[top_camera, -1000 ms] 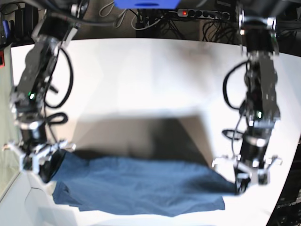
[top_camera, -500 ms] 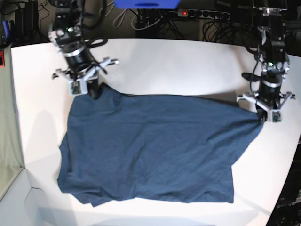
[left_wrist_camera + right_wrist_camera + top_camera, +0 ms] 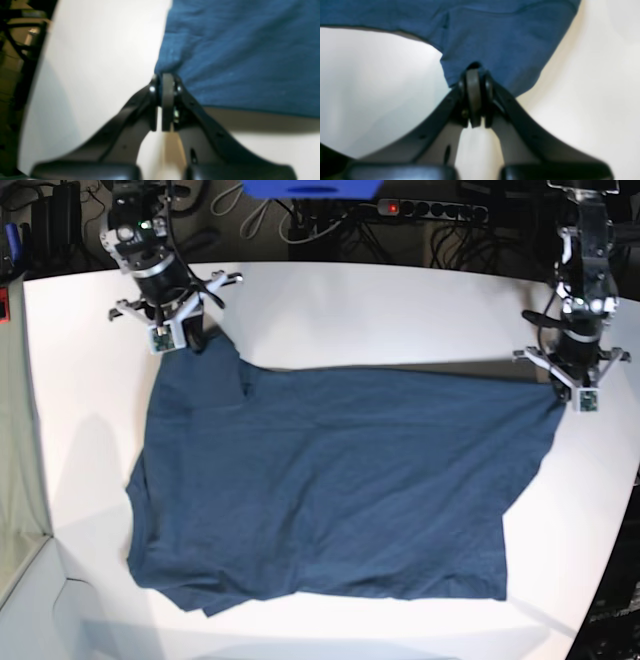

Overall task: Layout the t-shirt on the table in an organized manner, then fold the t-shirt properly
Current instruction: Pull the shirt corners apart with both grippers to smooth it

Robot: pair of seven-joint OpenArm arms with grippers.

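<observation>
The dark navy t-shirt [image 3: 330, 480] lies spread across the white table [image 3: 380, 310], its far edge stretched between my two grippers. My left gripper [image 3: 566, 392], on the right of the base view, is shut on the shirt's far right corner. In the left wrist view the left gripper [image 3: 165, 78] pinches the cloth edge of the t-shirt [image 3: 237, 50]. My right gripper [image 3: 190, 340], at the far left, is shut on the other far corner. In the right wrist view the right gripper [image 3: 474, 72] grips a fold of the t-shirt [image 3: 495, 37]. The near hem is wrinkled at the left.
A power strip [image 3: 430, 210] and cables lie behind the table's far edge, beside a blue object [image 3: 310, 188]. The table's curved edge [image 3: 610, 560] runs close along the right, near the left arm. A dark table edge [image 3: 35, 75] shows in the left wrist view.
The shirt went from hanging low near the front edge to being spread out with its far edge still held up. Both grippers carried its corners toward the far side, pulling the far edge straighter.
</observation>
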